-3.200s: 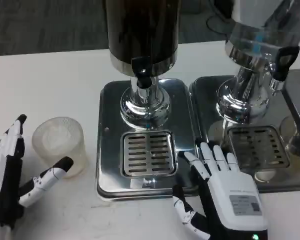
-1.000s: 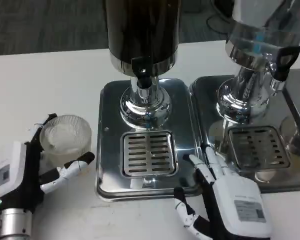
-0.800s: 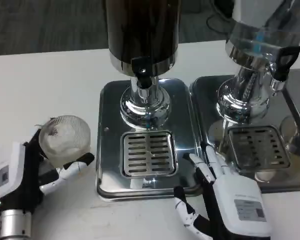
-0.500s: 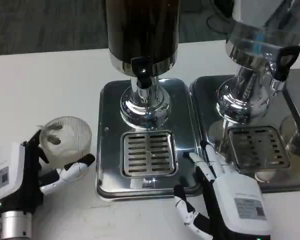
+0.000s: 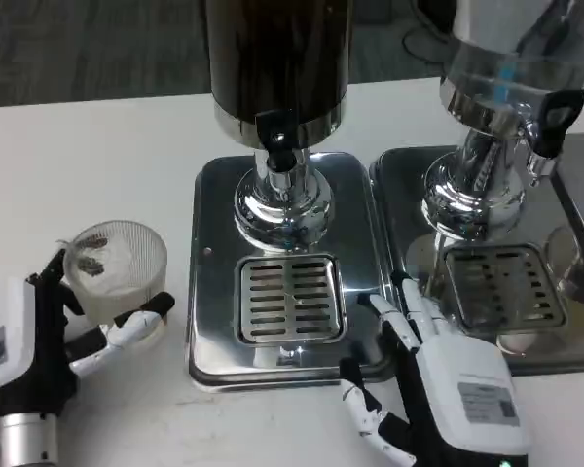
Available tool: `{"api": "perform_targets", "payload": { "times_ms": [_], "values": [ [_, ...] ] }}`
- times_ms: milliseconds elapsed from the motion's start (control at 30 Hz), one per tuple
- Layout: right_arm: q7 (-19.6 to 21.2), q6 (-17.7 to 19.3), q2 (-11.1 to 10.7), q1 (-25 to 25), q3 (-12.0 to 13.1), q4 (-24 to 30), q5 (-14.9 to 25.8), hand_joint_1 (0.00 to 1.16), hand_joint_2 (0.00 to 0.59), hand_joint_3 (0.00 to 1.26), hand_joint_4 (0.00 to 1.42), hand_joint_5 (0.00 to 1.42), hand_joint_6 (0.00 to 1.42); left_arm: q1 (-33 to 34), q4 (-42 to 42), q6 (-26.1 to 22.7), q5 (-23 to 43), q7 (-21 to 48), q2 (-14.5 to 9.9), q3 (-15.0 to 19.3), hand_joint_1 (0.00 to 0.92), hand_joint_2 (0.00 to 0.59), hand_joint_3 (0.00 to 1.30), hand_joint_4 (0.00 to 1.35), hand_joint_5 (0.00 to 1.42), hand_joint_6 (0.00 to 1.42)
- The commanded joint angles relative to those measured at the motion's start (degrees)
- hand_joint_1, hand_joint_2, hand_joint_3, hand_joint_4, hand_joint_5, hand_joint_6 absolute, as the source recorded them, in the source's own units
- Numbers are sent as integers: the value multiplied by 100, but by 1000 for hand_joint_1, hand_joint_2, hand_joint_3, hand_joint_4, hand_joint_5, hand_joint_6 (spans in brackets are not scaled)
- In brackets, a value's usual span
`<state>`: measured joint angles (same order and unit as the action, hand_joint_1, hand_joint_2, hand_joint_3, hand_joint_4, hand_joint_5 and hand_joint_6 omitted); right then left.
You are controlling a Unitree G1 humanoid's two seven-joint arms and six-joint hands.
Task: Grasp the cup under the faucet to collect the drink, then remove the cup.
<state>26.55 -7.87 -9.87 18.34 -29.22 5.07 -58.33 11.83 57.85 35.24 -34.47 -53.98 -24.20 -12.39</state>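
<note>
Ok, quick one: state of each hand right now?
Left hand: wrapped around the clear plastic cup, holding it.
Right hand: open, holding nothing, fingers on the edge of the dispenser's steel tray.

A white table (image 5: 97, 165) fills the foreground, with dark grey carpeted floor (image 5: 88, 49) beyond its far edge.

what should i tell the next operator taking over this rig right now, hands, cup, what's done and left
Left hand: wrapped around the clear cup, which is on the table left of the dark dispenser's tray.
Right hand: holds nothing, fingers apart, resting at the front right corner of that tray.
Done: cup grasped.
Left: move the cup onto the drip grate under the faucet, collect the drink, then remove the cup.
</note>
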Motion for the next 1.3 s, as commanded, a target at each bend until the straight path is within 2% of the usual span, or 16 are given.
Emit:
{"api": "perform_targets", "payload": {
  "times_ms": [33,767,1300],
  "values": [
    [3,0,-46,32,57,87,22,264,433,197,11,111,262,113,-34,56,-73,-248,14,-29,458,140,443,544,841,1013],
    [37,-54,-8,71,93,171,-52,264,433,197,11,111,268,315,-335,224,-347,-246,141,-331,447,159,452,558,841,1007],
    [-1,-95,20,155,169,344,-96,264,433,197,11,100,269,845,-47,65,-495,60,642,-767,424,158,457,562,831,1007]
  ]
}}
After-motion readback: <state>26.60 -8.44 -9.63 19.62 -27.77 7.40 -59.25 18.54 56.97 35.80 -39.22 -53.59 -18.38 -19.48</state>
